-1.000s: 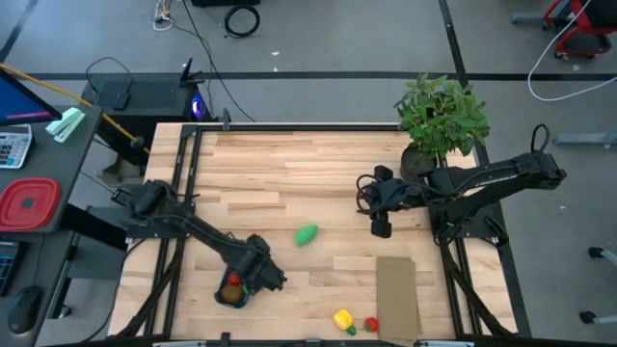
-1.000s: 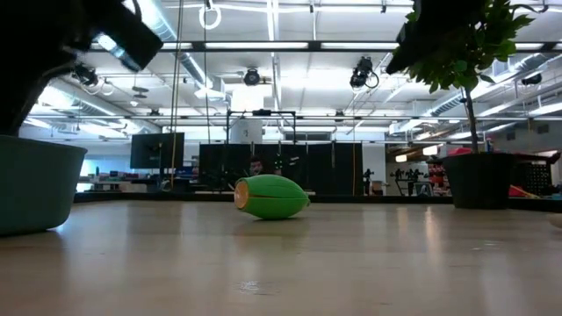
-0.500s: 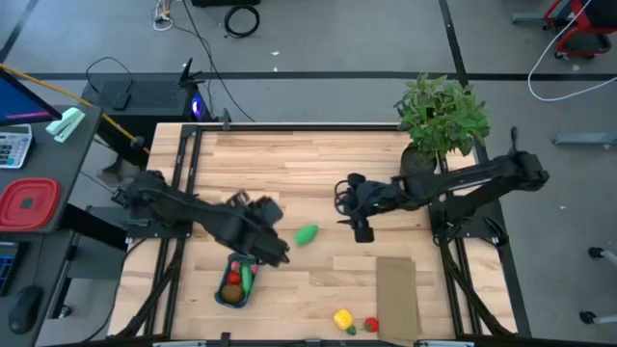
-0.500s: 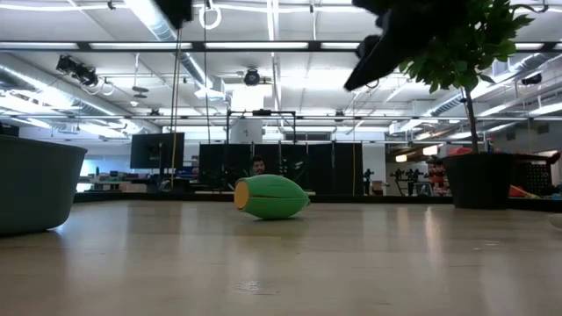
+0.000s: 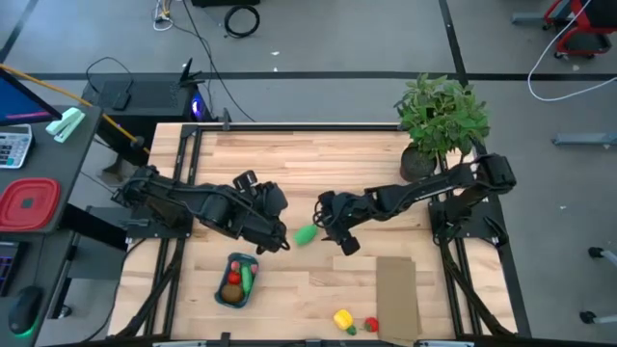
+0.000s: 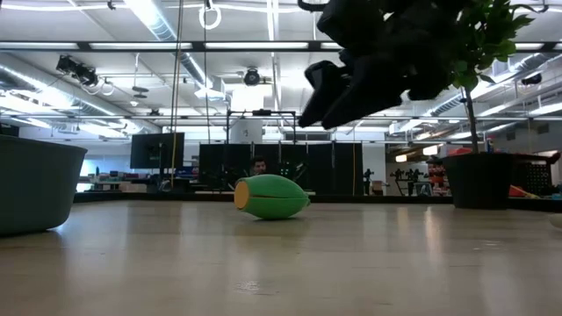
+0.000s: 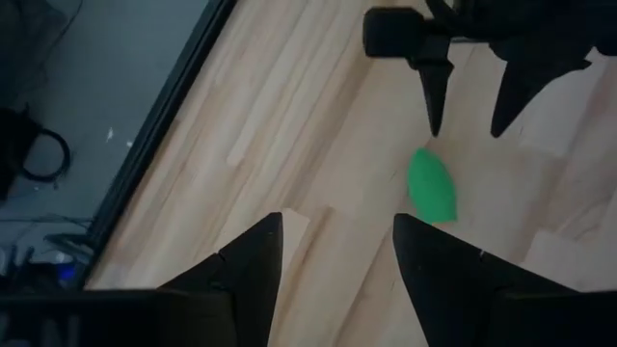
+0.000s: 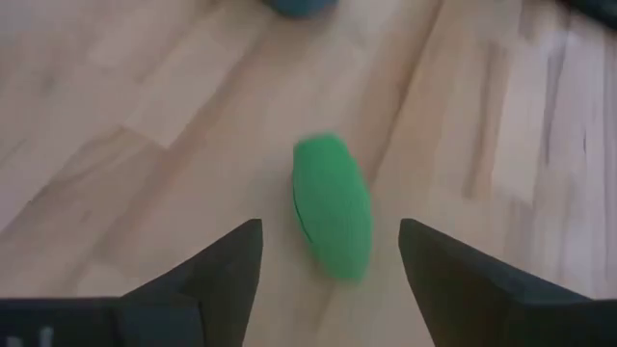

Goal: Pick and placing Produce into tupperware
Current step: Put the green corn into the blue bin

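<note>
A green oval produce piece [image 5: 306, 234] lies on its side on the wood table, also seen in the low view [image 6: 272, 196]. My right gripper [image 5: 335, 237] hovers open just to its right; its fingers are still higher than the piece [image 8: 333, 205], without touching it. My left gripper [image 5: 278, 241] is open and hangs just left of the piece [image 7: 431, 185]. The teal tupperware [image 5: 236, 281] stands near the front edge and holds red, green and brown pieces. A yellow piece [image 5: 342, 319] and a red one [image 5: 370, 325] lie at the front edge.
A flat brown cardboard rectangle [image 5: 396, 297] lies at front right. A leafy potted plant [image 5: 442, 116] stands at the far right corner. A red square container [image 5: 27, 204] sits off the table to the left. Bare wood stretches across the far half of the table.
My left gripper has risen from the tupperware and moved toward the far edge and right, ending beside the green piece. My right gripper has moved toward the table's left and come down toward the same piece. The green piece has stayed where it was.
</note>
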You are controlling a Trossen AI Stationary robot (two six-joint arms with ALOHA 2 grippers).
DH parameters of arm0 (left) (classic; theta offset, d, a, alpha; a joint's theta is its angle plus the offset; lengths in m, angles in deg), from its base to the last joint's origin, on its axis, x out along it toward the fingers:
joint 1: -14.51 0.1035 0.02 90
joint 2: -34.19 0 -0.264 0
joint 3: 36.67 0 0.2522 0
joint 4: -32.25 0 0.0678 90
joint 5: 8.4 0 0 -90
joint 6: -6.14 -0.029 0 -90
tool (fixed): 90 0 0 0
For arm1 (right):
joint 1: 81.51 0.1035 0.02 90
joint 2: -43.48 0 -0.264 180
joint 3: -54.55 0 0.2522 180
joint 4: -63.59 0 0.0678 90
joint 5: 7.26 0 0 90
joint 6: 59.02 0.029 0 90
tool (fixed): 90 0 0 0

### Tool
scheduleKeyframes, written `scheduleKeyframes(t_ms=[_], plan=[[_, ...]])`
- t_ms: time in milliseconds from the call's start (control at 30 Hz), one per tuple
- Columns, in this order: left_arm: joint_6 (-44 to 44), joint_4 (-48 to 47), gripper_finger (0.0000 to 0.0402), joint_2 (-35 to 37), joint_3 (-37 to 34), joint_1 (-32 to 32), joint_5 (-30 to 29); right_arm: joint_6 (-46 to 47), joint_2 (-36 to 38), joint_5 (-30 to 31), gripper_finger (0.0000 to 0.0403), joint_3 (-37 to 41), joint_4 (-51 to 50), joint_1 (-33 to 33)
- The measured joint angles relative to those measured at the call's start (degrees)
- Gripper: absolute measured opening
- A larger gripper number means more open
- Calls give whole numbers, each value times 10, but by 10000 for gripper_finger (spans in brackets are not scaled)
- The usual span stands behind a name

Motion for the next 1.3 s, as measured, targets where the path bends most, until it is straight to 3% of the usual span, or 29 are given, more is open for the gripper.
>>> scheduleKeyframes(t_ms=[233,433,833,1100,1300], plan=[[-16,9,206,-1,0,1,3,-26,-33,-19,250,-10,45,0],[62,20,193,-1,0,40,-19,-26,-72,-20,249,-31,51,0],[8,11,182,-1,0,129,-10,-44,-114,-36,249,-61,40,0],[-9,14,175,-1,0,151,-8,-96,-160,-34,249,-66,63,-5],[-36,16,172,-1,0,152,-8,-108,-161,5,264,-80,60,-12]])
